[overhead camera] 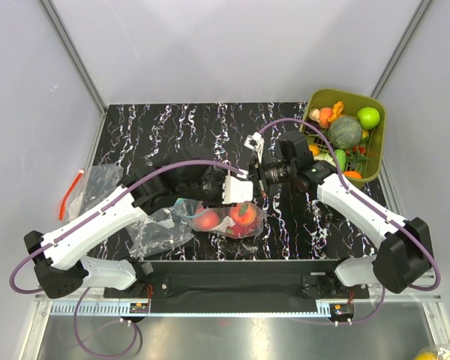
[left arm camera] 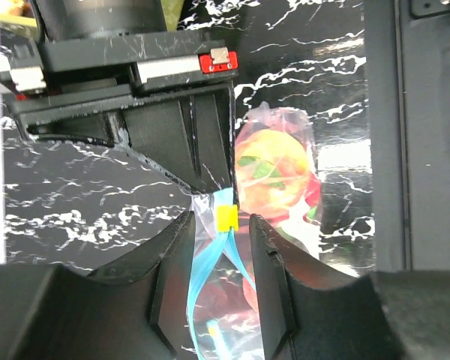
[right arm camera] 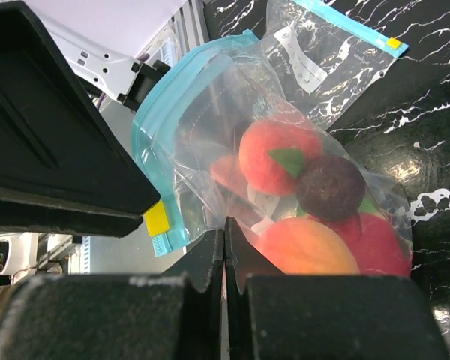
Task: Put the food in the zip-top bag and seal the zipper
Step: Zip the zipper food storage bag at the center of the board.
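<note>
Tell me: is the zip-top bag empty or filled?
Filled: the zip-top bag holds food, red, peach and dark pieces visible through it.

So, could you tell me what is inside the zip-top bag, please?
Red and peach-orange toy fruits and a dark round piece; the right gripper hides part of the zip-top bag.

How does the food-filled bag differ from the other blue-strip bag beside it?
The zip-top bag bulges with red and peach food; the spare bag lies flat, with nothing coloured showing inside. The zip-top bag's mouth gapes; the spare bag's strip runs straight. Both are clear, with a blue-green strip and a yellow tab.
</note>
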Controlling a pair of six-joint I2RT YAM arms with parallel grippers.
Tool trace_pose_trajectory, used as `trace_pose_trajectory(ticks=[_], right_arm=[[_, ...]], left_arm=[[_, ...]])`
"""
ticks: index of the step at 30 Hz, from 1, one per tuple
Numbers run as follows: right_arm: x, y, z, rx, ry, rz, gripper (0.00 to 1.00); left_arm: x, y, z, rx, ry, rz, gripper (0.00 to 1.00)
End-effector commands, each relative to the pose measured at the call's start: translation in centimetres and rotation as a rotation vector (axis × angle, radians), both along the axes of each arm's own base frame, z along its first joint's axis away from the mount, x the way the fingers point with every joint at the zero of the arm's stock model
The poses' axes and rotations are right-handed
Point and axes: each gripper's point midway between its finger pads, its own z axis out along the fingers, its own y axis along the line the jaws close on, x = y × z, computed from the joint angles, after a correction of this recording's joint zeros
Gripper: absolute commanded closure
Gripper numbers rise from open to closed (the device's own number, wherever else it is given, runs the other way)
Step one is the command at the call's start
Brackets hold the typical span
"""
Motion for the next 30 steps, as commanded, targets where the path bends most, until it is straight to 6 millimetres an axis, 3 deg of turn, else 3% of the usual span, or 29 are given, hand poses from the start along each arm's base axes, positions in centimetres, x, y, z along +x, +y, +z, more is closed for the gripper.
trace_pose_trajectory(ticks=[1,18,20,24,28,30], right_arm=[[0.6,0.6,3.6,0.091,-0.075,0.023,1.00],[0.9,0.5,4.0,0.105,-0.071,0.022,1.00],[0.9,0.4,4.1,0.109,-0.073,0.021,1.00],[0.9,0.3,4.1,0.110,-0.072,0.023,1.00],[0.7,0.2,4.2,0.115,-0.081,0.030,1.00],[0.7,0.1,4.2,0.114,-0.088,0.031,1.00]], left_arm=[[1.6,-0.4,1.2,-0.008,-0.116,0.030,0.60],[1.2,-1.2,-0.9,0.048,-0.124,0.015,0.61],[1.5,-1.3,-1.0,0.055,-0.132,0.026,0.65],[3.0,-1.0,-1.6,0.095,-0.166,0.088,0.90],[3.9,-0.5,-1.8,0.118,-0.194,0.132,1.00],[4.0,-0.6,-1.3,0.107,-0.201,0.139,1.00]])
